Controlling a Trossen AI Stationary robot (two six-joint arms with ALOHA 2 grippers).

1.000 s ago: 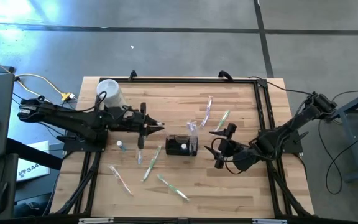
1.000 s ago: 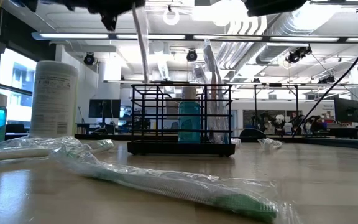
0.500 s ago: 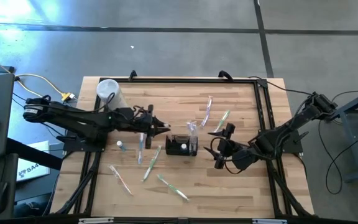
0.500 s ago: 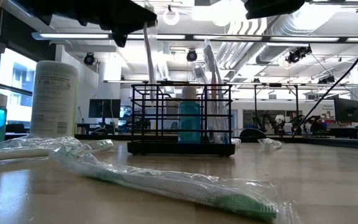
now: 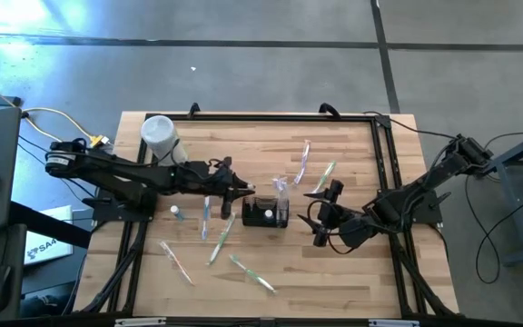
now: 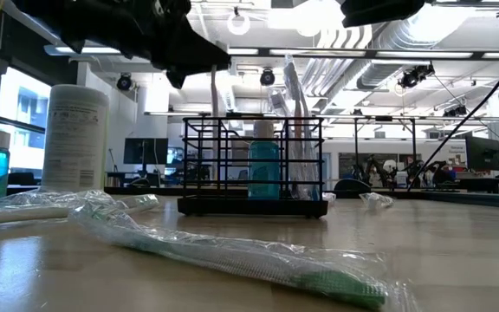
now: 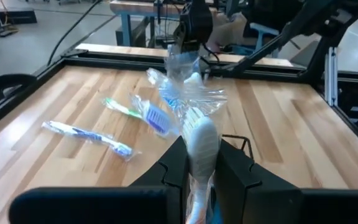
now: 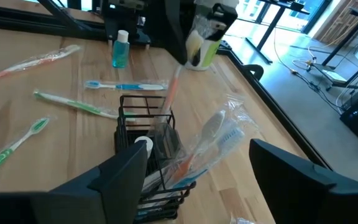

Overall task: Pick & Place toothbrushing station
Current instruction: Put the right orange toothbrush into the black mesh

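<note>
The black wire caddy (image 5: 266, 213) stands mid-table and also shows in the low view (image 6: 251, 165) and the right wrist view (image 8: 149, 155). It holds a blue bottle (image 6: 264, 169) and wrapped toothbrushes (image 6: 296, 121) standing upright. My left gripper (image 5: 243, 193) is shut on a wrapped toothbrush (image 6: 213, 95) over the caddy's left end. My right gripper (image 5: 319, 218) is open and empty just right of the caddy, its fingers (image 8: 123, 180) wide apart. My left gripper pinches the wrapped toothbrush near its upper end (image 7: 201, 146) between its two fingers (image 7: 174, 163). The fingers come from the table's left, slanting down. The brush hangs nearly upright below them, clear of the table, its lower end (image 8: 168, 112) at the caddy's top rim.
A white lidded cylinder (image 5: 160, 136) stands at the far left and a small blue bottle (image 5: 178, 213) left of the caddy. Several wrapped toothbrushes lie loose, some near and left of the caddy (image 5: 220, 238), two beyond it (image 5: 304, 162). One lies close to the low camera (image 6: 232, 256).
My left gripper has gone toward the table's right edge, to the caddy, still shut on the toothbrush. The brush stays hanging upright and now stands over the caddy's left end.
</note>
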